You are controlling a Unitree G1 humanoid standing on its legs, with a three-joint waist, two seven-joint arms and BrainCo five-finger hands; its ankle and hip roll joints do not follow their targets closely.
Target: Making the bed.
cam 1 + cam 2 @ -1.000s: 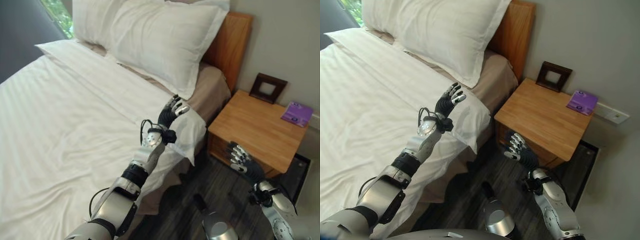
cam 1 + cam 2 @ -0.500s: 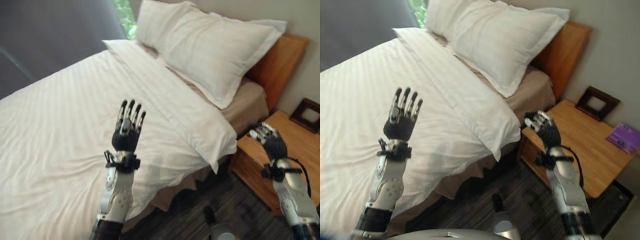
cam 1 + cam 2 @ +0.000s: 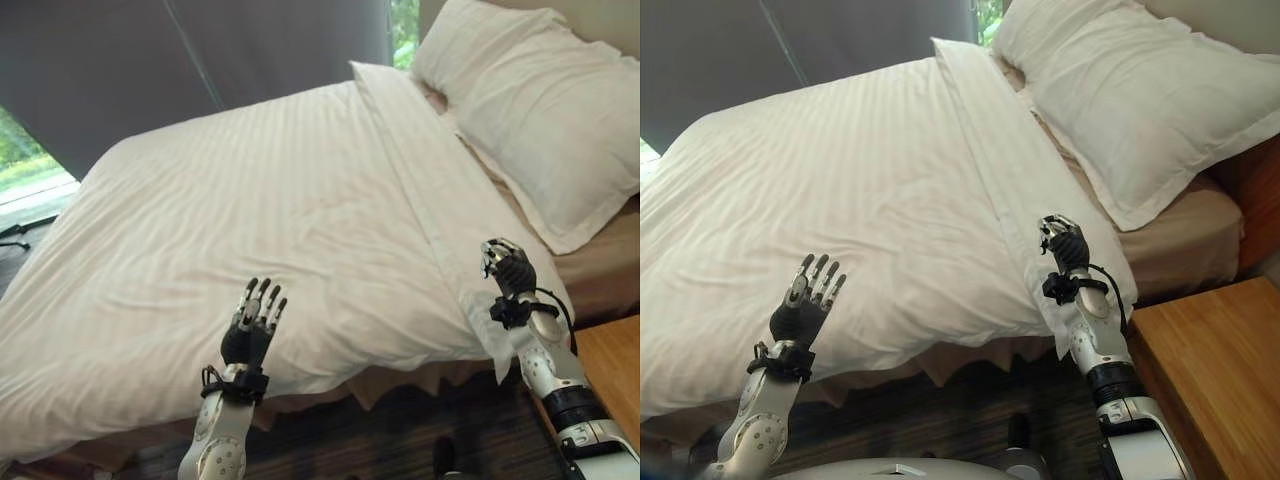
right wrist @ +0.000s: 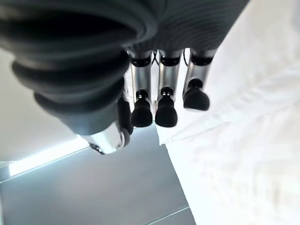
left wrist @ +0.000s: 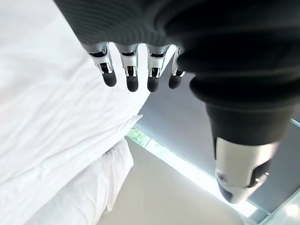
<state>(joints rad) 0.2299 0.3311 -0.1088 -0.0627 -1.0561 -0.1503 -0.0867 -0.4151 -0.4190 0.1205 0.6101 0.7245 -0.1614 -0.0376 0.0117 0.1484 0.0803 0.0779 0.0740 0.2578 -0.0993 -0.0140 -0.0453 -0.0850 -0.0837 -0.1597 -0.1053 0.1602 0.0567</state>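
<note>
A white striped duvet point(image 3: 280, 200) covers the bed, wrinkled along its near side. Its top edge is folded back in a band point(image 3: 420, 170) below two white pillows point(image 3: 560, 110). My left hand point(image 3: 255, 325) is raised in front of the duvet's near edge, fingers straight and open, touching nothing. My right hand point(image 3: 508, 270) is held up over the duvet's folded corner point(image 3: 490, 335), which hangs off the bed's side. Its fingers point(image 4: 161, 105) are curled and hold nothing.
A beige sheet point(image 3: 610, 270) shows under the pillows. A wooden nightstand point(image 3: 1220, 370) stands at the lower right, beside the bed. A dark curtain point(image 3: 150, 60) hangs beyond the bed, with a window point(image 3: 30, 160) at the left. Dark floor point(image 3: 380, 440) runs along the bed's near side.
The camera has swung left, from the nightstand to the whole bed. My left hand now stands before the duvet's near edge. My right hand sits over the folded corner.
</note>
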